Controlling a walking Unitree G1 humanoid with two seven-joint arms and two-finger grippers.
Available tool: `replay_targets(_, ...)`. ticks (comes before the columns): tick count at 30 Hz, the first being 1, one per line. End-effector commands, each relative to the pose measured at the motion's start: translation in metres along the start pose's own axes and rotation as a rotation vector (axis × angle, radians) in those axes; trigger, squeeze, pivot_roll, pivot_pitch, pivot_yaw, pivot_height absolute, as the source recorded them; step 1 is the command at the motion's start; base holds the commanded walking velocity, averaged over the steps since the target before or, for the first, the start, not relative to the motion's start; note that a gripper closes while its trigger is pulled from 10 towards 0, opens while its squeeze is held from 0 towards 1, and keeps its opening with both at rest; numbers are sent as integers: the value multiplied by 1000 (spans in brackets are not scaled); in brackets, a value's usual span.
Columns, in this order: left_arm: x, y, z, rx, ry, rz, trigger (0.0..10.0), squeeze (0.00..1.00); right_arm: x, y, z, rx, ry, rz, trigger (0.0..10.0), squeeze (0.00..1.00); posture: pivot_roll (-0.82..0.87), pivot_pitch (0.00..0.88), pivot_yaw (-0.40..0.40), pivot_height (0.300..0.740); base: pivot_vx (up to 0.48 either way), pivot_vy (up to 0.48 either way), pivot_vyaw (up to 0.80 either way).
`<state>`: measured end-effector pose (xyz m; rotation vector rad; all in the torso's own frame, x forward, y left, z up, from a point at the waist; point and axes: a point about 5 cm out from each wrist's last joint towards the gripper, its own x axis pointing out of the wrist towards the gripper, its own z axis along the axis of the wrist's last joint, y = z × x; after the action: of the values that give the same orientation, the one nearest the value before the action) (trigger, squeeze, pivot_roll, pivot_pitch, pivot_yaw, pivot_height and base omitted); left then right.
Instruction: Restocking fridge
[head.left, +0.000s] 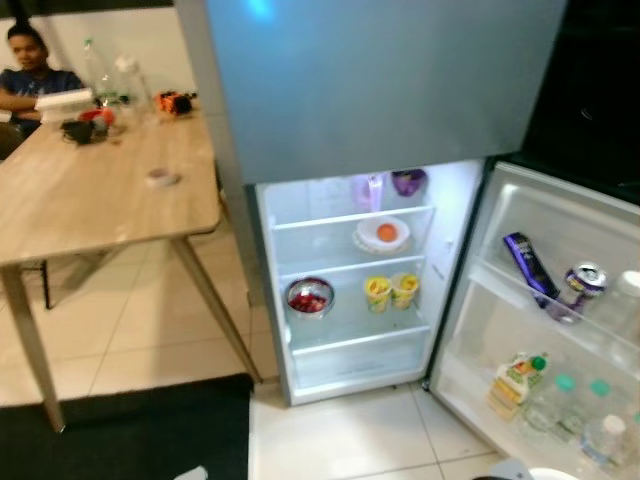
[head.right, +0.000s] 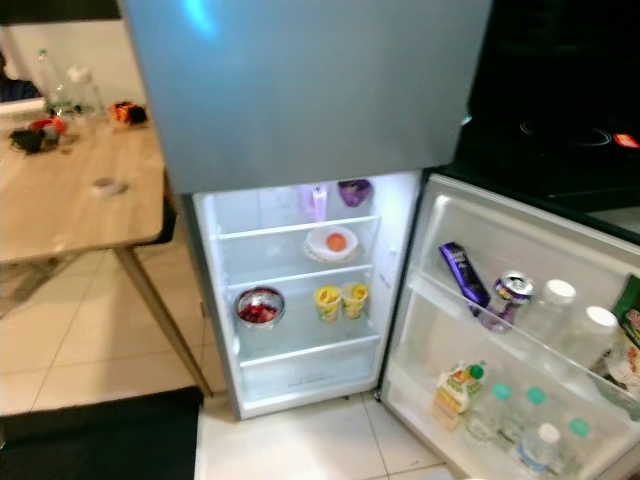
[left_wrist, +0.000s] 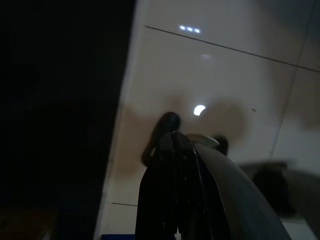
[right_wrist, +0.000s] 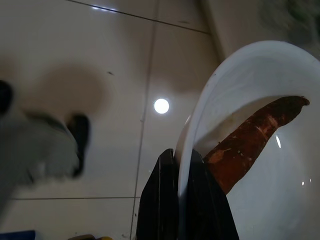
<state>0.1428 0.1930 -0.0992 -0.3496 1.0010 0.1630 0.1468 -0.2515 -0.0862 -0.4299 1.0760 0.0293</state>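
The fridge (head.left: 380, 90) stands ahead with its lower door (head.left: 560, 225) swung open to the right. Inside, a plate with an orange item (head.left: 383, 234) sits on a shelf, with a bowl of red food (head.left: 309, 297) and two yellow cups (head.left: 391, 290) one shelf lower. My right gripper (right_wrist: 183, 157) is shut on the rim of a white bowl (right_wrist: 260, 75) that holds a brown root (right_wrist: 250, 135), low over the tiled floor. My left gripper (left_wrist: 174, 139) hangs shut over the tiles with nothing in it.
Door racks carry a purple packet (head.left: 527, 265), a can (head.left: 585, 279), a juice carton (head.left: 517, 380) and several bottles. A wooden table (head.left: 90, 200) stands to the left, with a person (head.left: 30, 70) seated at its far end. A black mat (head.left: 120, 430) lies at the lower left.
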Motion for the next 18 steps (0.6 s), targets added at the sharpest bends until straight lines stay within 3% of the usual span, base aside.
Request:
replay_targets(1, -1, 6, 0, 20, -3, 26, 10000, 0, 1, -1, 11, -21, -32, -2, 10000, 0, -79, 0, 10, 740, 0, 0, 775)
replay_targets(10, -1, 5, -1, 14, -3, 40, 10000, 0, 1, -3, 10, -39, -29, -16, 10000, 0, -83, 0, 4, 740, 0, 0, 762)
replay_targets(18, -1, 4, -3, -56, -13, 23, 10000, 0, 1, -7, 9, -45, -21, -48, 10000, 0, -87, 0, 2, 740, 0, 0, 0)
